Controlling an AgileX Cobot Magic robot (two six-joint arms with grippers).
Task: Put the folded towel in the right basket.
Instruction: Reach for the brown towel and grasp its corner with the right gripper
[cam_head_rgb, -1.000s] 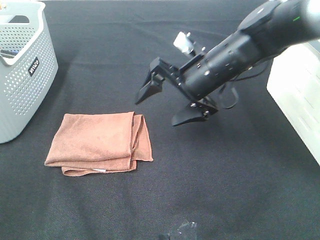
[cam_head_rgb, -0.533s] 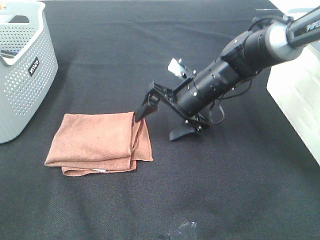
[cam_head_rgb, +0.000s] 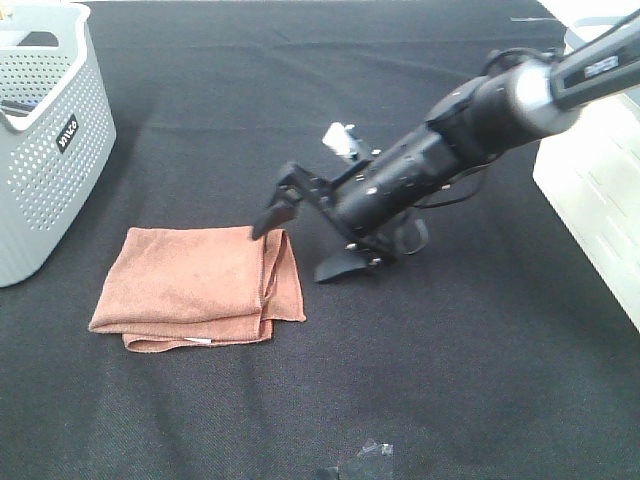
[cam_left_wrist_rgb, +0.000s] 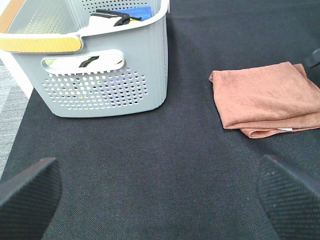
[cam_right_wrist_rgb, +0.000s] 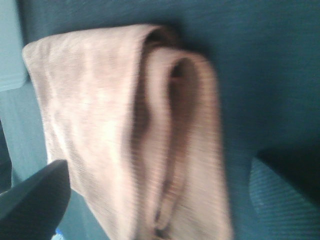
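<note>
Towel (cam_head_rgb: 195, 285) first: I see it lying folded and flat on the black counter (cam_head_rgb: 420, 380), in the lower left of the overhead frame, rust-brown, with its doubled folds along the right edge. It is not in either basket.

The right pincer (cam_head_rgb: 296, 250) sits at centre frame, angled low toward the towel's right edge, and its jaws are spread wide with nothing between them. In the overhead frame its upper fingertip overlaps the towel's upper right corner, and I cannot tell whether it touches the cloth. The lower fingertip is over bare counter just right of the towel's edge. My right wrist feed is blurred; the towel (cam_right_wrist_rgb: 125, 135) fills most of it, folds showing as rounded loops, and one dark finger (cam_right_wrist_rgb: 30, 200) appears at a corner, with the other at the opposite corner.

The right basket (cam_head_rgb: 590, 190), white, stands at the right edge of the overhead frame, well apart from the towel. A grey perforated basket (cam_head_rgb: 45, 150) stands at the upper left, near the towel but not touching it.

On the left wrist feed the left pincer (cam_left_wrist_rgb: 160, 200) is released too, its fingers (cam_left_wrist_rgb: 27, 197) wide apart over bare counter. That feed shows the grey basket (cam_left_wrist_rgb: 100, 75) with a tan handle and a blue item inside, and the towel (cam_left_wrist_rgb: 265, 97) beside it.
</note>
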